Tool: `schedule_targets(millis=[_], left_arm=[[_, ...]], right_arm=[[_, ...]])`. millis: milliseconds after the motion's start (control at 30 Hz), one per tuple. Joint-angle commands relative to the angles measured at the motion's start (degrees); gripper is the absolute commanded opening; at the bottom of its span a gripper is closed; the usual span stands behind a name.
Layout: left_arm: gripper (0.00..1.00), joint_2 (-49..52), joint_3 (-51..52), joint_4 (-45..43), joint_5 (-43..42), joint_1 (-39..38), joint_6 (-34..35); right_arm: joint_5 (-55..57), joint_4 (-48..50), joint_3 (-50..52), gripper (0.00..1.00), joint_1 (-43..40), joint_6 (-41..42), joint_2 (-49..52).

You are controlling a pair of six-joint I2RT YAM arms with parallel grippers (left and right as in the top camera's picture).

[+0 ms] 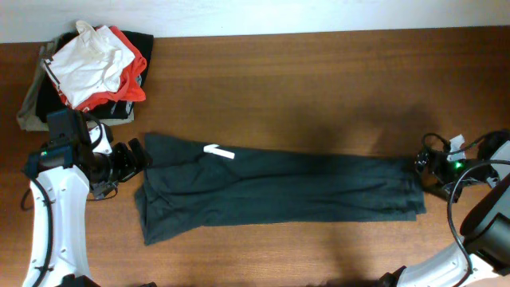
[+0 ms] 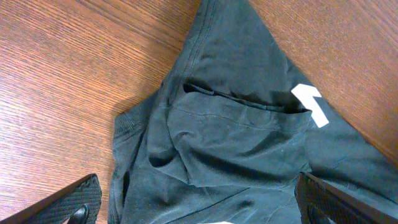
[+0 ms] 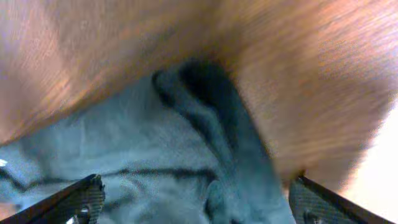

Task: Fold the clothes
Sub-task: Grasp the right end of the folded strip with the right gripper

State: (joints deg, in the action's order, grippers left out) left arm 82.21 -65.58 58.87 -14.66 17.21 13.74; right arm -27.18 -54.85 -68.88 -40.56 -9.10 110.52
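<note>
The clothes, a dark charcoal T-shirt (image 1: 279,187), lie folded into a long band across the middle of the table, with a bit of white lettering (image 1: 219,151) showing near the left end. My left gripper (image 1: 137,156) sits at the band's left end. In the left wrist view it (image 2: 199,211) is open wide, with rumpled cloth (image 2: 230,130) lying between the fingers (image 2: 74,202). My right gripper (image 1: 422,171) is at the band's right end. The blurred right wrist view shows it (image 3: 199,208) open over the bunched shirt edge (image 3: 205,118).
At the back left corner is a pile of other garments: a white one with red-orange trim (image 1: 96,60) on top and a grey-khaki one (image 1: 30,100) beneath. Bare wooden table (image 1: 319,88) surrounds the shirt. The table's far edge meets a white wall.
</note>
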Motion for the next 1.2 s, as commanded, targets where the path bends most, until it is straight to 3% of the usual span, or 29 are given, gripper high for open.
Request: schedule_targets(millis=[0,367,433,500,533,700,767,800,900,1167], left_arm=[[0.99,-0.70,-0.85,-0.07,-0.79,0.04,-0.11],[0.99,-0.70,-0.85,-0.07,-0.83,0.04,-0.09],[0.99,-0.70,-0.85,-0.07,-0.83,0.04,-0.09],[0.99,-0.70,-0.85,-0.07,-0.85,0.04,-0.09],[0.99,-0.70,-0.85,-0.07,-0.83,0.04,-0.09],[0.99,-0.70,-0.85,-0.09,-0.83,0.04,-0.09],[0.99,-0.70,-0.85,-0.11,-0.83,0.04,-0.09],[0.99,-0.70,-0.85,-0.11,-0.83,0.04,-0.09],[0.99,-0.70,-0.85,-0.11,-0.83,0.04,-0.09],[0.99,-0.70,-0.85,-0.13,-0.83,0.04,-0.09]], right_arm=[[4.96,2.69,0.85,0.99,-0.35,-0.96,0.00],[3.10,7.61,8.17,0.99,-0.35,1.01,0.11],[1.33,7.82,10.19,0.88,-0.35,1.01,0.11],[0.37,7.30,11.39,0.66,-0.33,1.01,0.11],[-0.11,6.80,11.87,0.62,-0.33,0.98,0.11],[-2.01,4.70,13.44,0.55,-0.28,0.96,0.11],[-3.58,4.50,13.79,0.39,-0.28,0.96,0.13],[-4.63,4.31,13.99,0.23,-0.13,0.98,0.11],[-5.84,4.46,13.97,0.04,0.83,0.98,0.09],[-5.05,3.89,11.23,0.04,1.11,5.40,-5.11]])
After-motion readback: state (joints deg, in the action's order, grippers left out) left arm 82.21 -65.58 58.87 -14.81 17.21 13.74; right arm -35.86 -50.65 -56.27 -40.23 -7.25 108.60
